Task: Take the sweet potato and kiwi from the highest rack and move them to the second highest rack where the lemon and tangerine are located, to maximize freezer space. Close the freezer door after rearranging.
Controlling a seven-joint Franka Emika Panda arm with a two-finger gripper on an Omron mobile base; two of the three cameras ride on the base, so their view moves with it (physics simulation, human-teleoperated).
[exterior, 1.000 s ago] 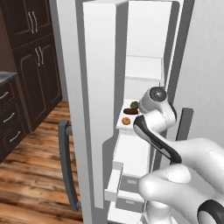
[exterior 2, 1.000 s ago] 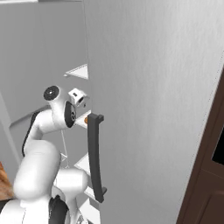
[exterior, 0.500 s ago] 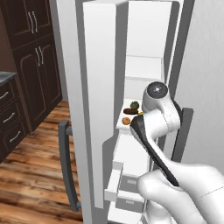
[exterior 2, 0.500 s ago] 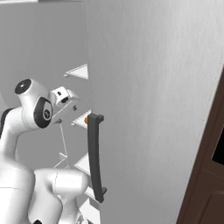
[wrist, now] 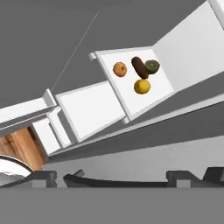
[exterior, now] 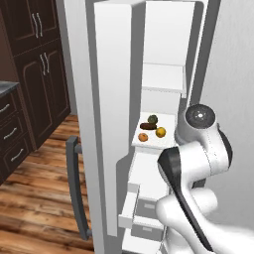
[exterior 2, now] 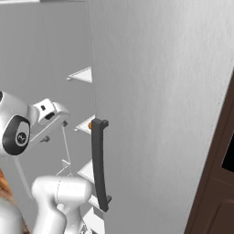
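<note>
Since all four pieces of produce now share one shelf, the rearranging looks finished. The sweet potato [wrist: 140,67], a dark reddish-brown tuber, lies on the second highest rack [exterior: 168,140] between the tangerine [wrist: 120,69] and the kiwi [wrist: 152,66], a small round green-brown fruit just beside it; the bright yellow lemon [wrist: 142,86] sits close by, nearer the shelf's front edge. Above them, the highest rack [exterior: 163,79] is bare and white. What remains, as I judge it, is shutting the freezer door [exterior: 111,114], which stands wide open, its dark curved bar handle [exterior: 77,186] facing outward. Well back from the shelf, the gripper [wrist: 122,177] holds nothing, its fingers spread wide apart.
</note>
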